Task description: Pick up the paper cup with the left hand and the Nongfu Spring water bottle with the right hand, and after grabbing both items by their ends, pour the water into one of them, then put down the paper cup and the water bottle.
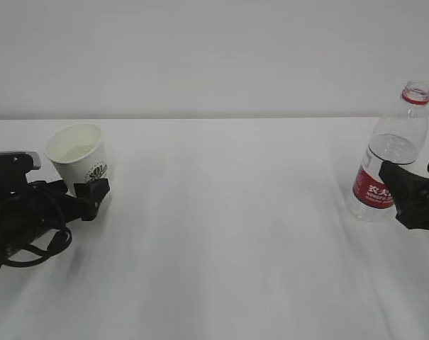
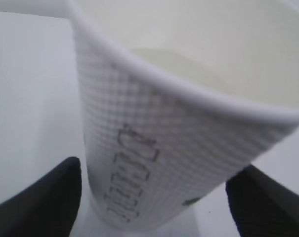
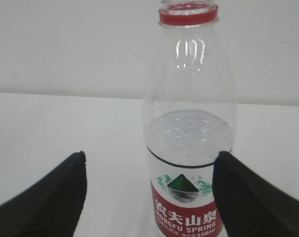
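White tabletop (image 1: 221, 234), plain wall behind. Far left: paper cup (image 1: 78, 161) upright on table, green logo facing camera, pale liquid visible inside. Left hand (image 1: 92, 197) low and near-horizontal, reaching in from left edge, fingers level with cup's lower half. In left wrist view cup (image 2: 179, 148) sits between the two black fingers (image 2: 40, 202), clear gap showing on both sides; jaws wide apart, holding nothing.

Far right: Nongfu Spring water bottle (image 1: 391, 159) upright, uncapped, red neck ring on top, water (image 3: 191, 133) up to just above label. Right hand (image 1: 413, 188) coming in from right edge, roughly horizontal, at label height. In right wrist view bottle (image 3: 191, 123) off-centre between fingers (image 3: 248, 197), right finger looks at or near bottle's side, left one apart; jaws spread wide, no grip yet.

Likely step: closing on cup, bottle still to be gripped. Best done by centring each between pads before squeezing, closing gently on cup to avoid crushing thin wall and spilling, gripping bottle on label band, keeping both vertical during lift.
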You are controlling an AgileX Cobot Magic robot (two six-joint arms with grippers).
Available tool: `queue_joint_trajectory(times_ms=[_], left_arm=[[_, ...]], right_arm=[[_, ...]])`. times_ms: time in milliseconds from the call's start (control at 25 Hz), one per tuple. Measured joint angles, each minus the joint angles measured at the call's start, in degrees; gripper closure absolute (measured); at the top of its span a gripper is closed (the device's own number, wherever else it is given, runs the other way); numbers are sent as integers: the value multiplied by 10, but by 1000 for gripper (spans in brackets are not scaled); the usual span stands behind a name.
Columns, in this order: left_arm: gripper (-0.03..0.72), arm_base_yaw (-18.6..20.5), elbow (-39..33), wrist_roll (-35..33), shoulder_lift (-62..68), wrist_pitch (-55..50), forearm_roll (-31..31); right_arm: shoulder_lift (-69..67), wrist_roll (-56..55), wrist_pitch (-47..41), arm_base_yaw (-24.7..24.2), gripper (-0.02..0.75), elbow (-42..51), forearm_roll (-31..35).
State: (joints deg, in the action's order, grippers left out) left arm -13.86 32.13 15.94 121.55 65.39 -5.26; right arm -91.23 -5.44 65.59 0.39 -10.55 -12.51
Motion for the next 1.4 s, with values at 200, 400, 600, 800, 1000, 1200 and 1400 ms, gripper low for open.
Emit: queue_joint_trajectory(times_ms=[200, 400, 600, 800, 1000, 1200, 1400], left_arm=[[33, 0, -23, 0, -22, 0, 0], [81, 0, -43, 1, -41, 1, -1], [97, 0, -49, 2, -52, 1, -17], [98, 0, -53, 3, -60, 2, -31], [99, 0, -53, 3, -69, 2, -32], [99, 0, -71, 3, -84, 3, -35], [108, 0, -115, 3, -99, 5, -36]], right_arm=[[0, 0, 0, 0, 142, 0, 0], [0, 0, 0, 0, 144, 0, 0], [0, 0, 0, 0, 144, 0, 0], [0, 0, 0, 0, 144, 0, -1], [0, 0, 0, 0, 144, 0, -1], [0, 0, 0, 0, 144, 0, -1], [0, 0, 1, 0, 144, 0, -3]])
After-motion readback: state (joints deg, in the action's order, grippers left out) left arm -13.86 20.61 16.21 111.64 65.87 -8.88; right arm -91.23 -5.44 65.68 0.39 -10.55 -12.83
